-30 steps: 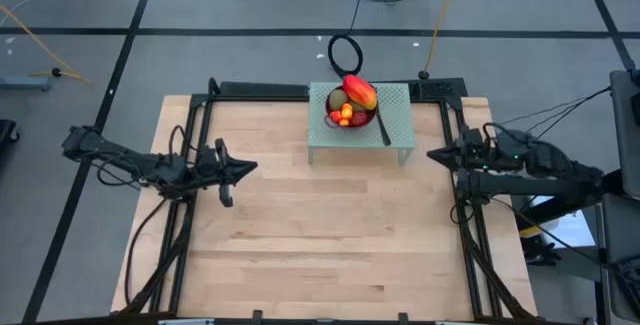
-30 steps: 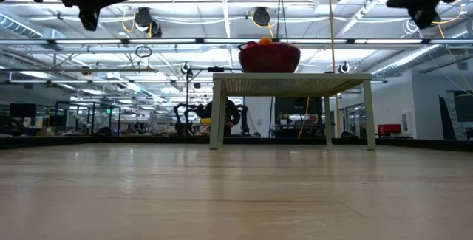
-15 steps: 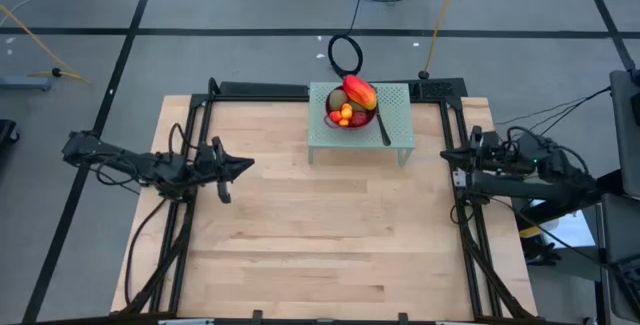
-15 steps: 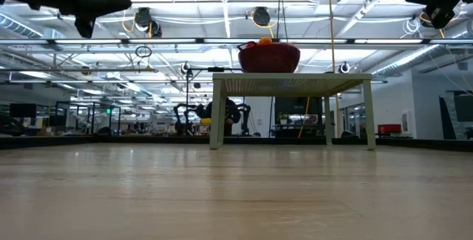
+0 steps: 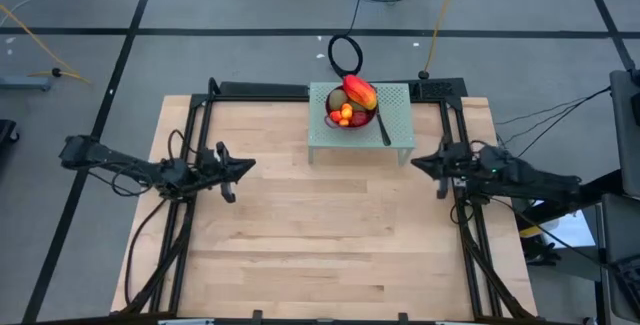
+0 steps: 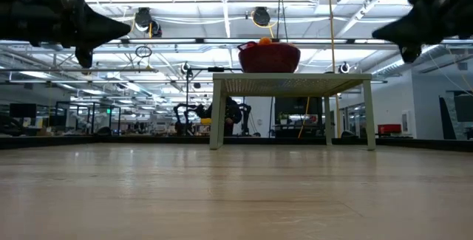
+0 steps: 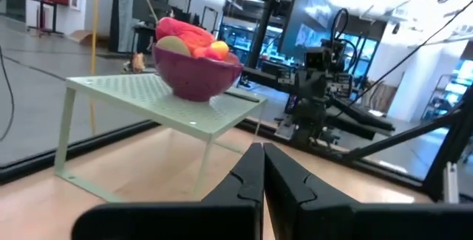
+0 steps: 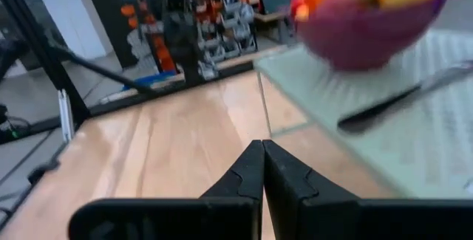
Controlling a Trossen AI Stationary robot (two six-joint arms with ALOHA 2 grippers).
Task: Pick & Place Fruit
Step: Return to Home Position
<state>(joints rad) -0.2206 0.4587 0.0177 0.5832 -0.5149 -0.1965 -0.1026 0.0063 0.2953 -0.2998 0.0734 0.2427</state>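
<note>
Purple bowl (image 5: 335, 122) on the green shelf (image 5: 395, 130), twelve o'clock on the table (image 5: 320, 245), holding the fruit (image 5: 352, 103): likely light, smooth, prone to roll; best pinched across the middle. Left gripper (image 5: 245, 165) at nine, right gripper (image 5: 418, 161) at three, both closed tight, empty.

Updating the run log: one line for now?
fruit in purple bowl on shelf; knife beside bowl; left gripper shut, empty; right gripper shut, empty

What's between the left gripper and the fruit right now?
In the high view, from the left gripper toward the fruit there is only bare table, then the shelf and bowl rim.
</note>
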